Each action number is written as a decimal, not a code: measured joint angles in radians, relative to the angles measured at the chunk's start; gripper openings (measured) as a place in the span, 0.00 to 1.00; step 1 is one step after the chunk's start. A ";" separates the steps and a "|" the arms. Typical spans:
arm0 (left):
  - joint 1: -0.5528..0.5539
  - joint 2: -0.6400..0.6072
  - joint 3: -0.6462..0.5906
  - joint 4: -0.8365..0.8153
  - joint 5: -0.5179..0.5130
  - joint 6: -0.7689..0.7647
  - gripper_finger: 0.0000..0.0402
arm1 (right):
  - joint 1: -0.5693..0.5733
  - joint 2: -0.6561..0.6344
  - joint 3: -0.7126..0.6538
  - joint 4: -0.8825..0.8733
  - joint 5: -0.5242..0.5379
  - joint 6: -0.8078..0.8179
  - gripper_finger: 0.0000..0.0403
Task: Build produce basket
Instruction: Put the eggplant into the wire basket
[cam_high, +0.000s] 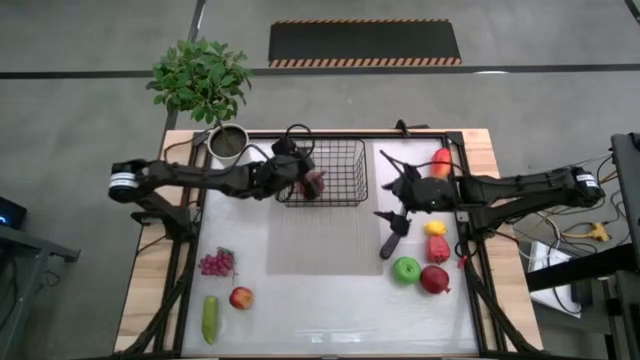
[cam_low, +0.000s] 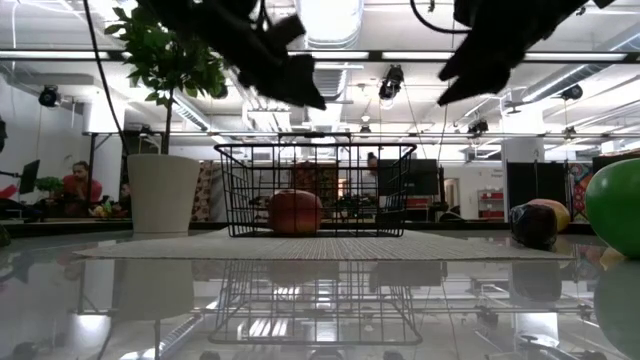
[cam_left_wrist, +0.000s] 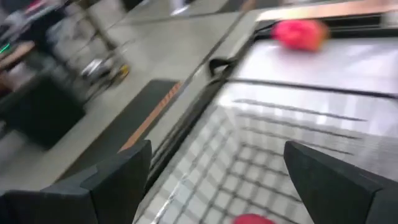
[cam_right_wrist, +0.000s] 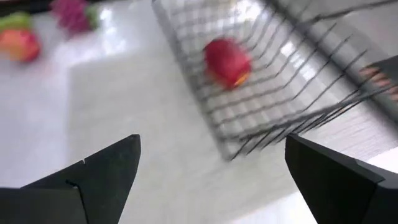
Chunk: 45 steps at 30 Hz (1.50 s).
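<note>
The black wire basket (cam_high: 335, 172) is seen upper centre, one red apple (cam_high: 315, 184) inside. Below the empty, spread right gripper (cam_high: 396, 193) an eggplant (cam_high: 392, 240) lies lengthwise toward it, nearer than to the open, empty left gripper (cam_high: 300, 160) above the basket.

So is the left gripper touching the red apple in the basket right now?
Apart. In the low view the left gripper hangs open above the basket, with clear space down to the red apple on its floor.
</note>
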<state>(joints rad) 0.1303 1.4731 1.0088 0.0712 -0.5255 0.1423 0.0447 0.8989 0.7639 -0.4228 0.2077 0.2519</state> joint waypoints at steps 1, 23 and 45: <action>-0.016 -0.007 0.000 -0.001 0.025 0.024 0.87 | 0.005 0.000 0.000 -0.024 -0.033 0.014 0.94; -0.171 -0.068 -0.002 0.028 0.158 0.188 0.87 | 0.158 0.341 0.162 -0.544 -0.085 -0.117 0.94; -0.174 -0.139 -0.002 0.025 0.155 0.212 0.87 | 0.142 0.589 0.164 -0.446 -0.058 -0.357 0.94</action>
<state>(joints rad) -0.0433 1.3344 1.0073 0.0965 -0.3706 0.3539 0.1871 1.4875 0.9279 -0.8689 0.1492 -0.1053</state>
